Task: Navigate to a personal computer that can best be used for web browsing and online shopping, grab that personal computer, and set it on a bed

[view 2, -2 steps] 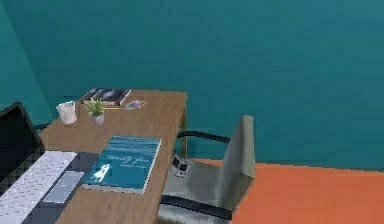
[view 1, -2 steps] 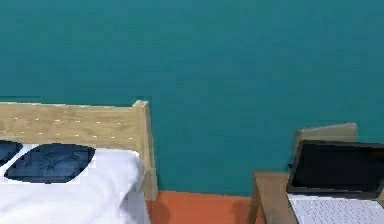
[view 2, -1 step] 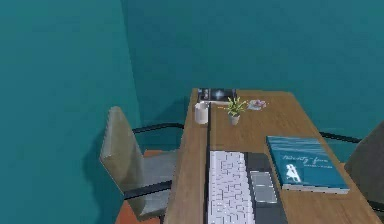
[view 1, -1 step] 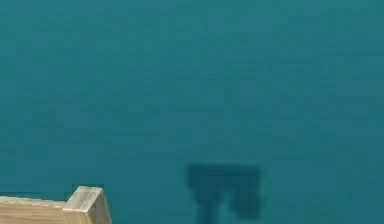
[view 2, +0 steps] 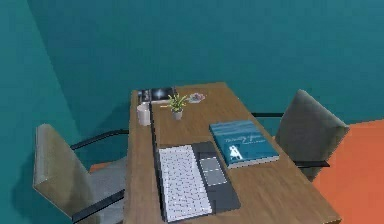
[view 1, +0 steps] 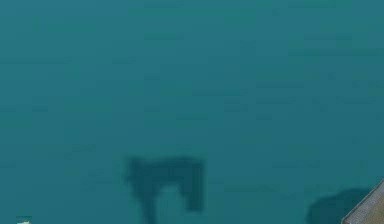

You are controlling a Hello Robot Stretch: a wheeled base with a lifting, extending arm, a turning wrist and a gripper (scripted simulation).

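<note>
Teal wall (view 2: 200,40) stands behind everything. Wooden table (view 2: 275,190) reaches toward it, flanked by a left grey chair (view 2: 60,170) and a right grey chair (view 2: 305,125), the latter over orange floor (view 2: 360,150). The laptop (view 2: 195,178) lies on the table's near end, white keyboard upward, just beside a teal book (view 2: 243,143). Farther along stand a potted plant (view 2: 178,103) and a white mug (view 2: 145,113). I cannot tell my claw's state.

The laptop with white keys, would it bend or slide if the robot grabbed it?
The open dark laptop with white keys is probably stiff, being two thin hard-looking slabs hinged together. Lying open on the smooth wooden table, it may slide when pushed rather than tip.
</note>
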